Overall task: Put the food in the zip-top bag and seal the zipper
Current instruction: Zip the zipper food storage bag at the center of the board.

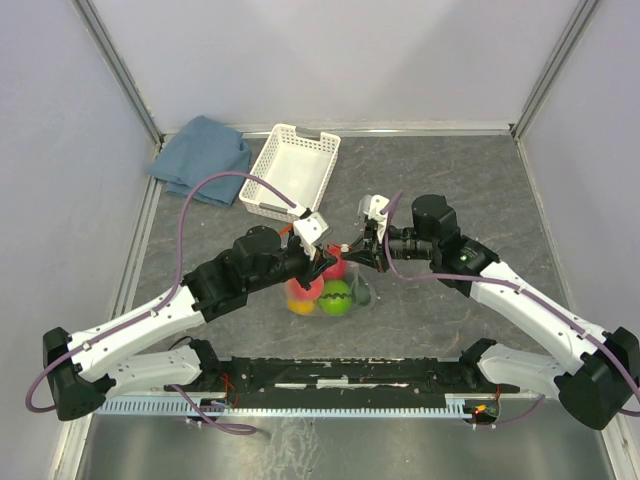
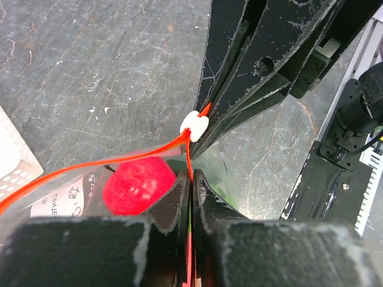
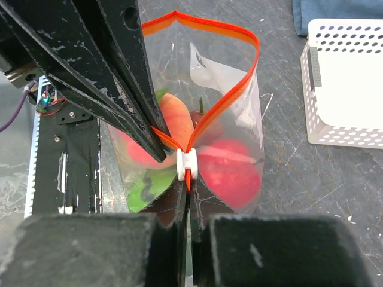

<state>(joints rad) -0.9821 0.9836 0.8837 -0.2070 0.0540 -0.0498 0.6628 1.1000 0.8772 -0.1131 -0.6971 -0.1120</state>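
The clear zip-top bag [image 1: 356, 292] stands mid-table with food inside: green [image 1: 336, 297], yellow [image 1: 300, 306] and red-pink [image 1: 333, 266] fruits. The right wrist view shows a peach fruit [image 3: 179, 119], a red-pink one [image 3: 230, 173] and a green one [image 3: 146, 190] in the bag [image 3: 239, 128]. The orange-red zipper [image 3: 242, 86] gapes open in a loop above the white slider [image 3: 187, 164]. My right gripper [image 3: 189, 186] is shut on the zipper just below the slider. My left gripper [image 2: 191, 174] is shut on the zipper [image 2: 188, 156] beside the slider [image 2: 194, 122], next to a red fruit [image 2: 134, 185]. Both grippers meet over the bag, the left [image 1: 328, 258] and the right [image 1: 352, 250].
A white slotted basket [image 1: 290, 170] stands behind the bag, and it also shows in the right wrist view [image 3: 347, 89]. A blue folded cloth [image 1: 200, 158] lies at the back left. The black base rail [image 1: 340, 375] runs along the near edge.
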